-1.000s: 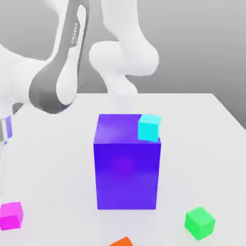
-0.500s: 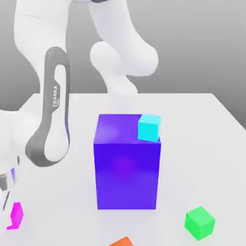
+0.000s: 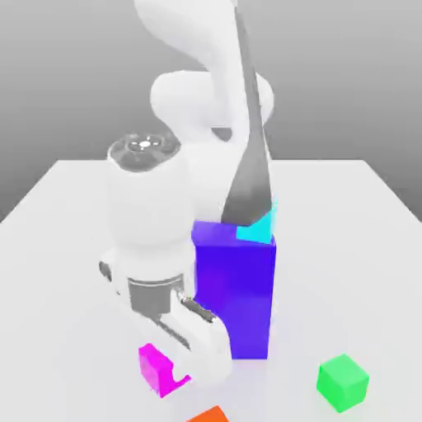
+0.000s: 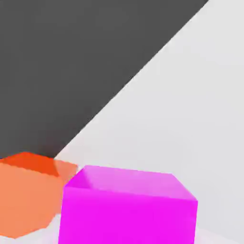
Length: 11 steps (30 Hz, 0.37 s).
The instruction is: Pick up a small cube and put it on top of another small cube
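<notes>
The small magenta cube sits low near the table's front edge, just to the exterior view's left of the big purple-blue block. It is turned at an angle against the white hand, and my gripper is shut on it. In the hand view the magenta cube looms very close. A cyan cube rests on the block's top corner, partly hidden by the arm. A green cube lies on the table at the front on the exterior view's right.
An orange cube lies at the front edge, right beside the magenta one, and appears again as the orange cube in the hand view. The arm's bulk stands in front of the block. The white table stretches behind.
The arm swung from the exterior view's far left toward the middle. The magenta cube travelled with the hand, from the front left corner to beside the purple-blue block.
</notes>
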Motion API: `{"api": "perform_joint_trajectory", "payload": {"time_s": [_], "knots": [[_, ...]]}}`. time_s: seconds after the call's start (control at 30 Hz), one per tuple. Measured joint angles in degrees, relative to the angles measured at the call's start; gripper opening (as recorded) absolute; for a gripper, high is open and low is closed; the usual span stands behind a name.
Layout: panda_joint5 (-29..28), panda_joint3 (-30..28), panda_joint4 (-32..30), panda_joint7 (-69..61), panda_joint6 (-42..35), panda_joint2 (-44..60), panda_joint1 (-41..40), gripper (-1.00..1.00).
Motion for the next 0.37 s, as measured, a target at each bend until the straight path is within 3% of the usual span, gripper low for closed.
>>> {"api": "perform_joint_trajectory", "payload": {"time_s": [0.13, 0.23, 0.27, 0.37], "knots": [[-2.8, 5.7, -1.3, -0.9, 0.3, -0.9, 6.0, -1.0], [-9.4, 6.3, 0.0, 1.8, 4.5, 5.4, 12.3, -1.0], [-10.7, 6.2, 0.2, 2.5, 5.5, 6.8, 13.1, 1.0], [-10.7, 6.2, 0.2, 2.5, 5.5, 6.8, 13.1, 1.0]]}}
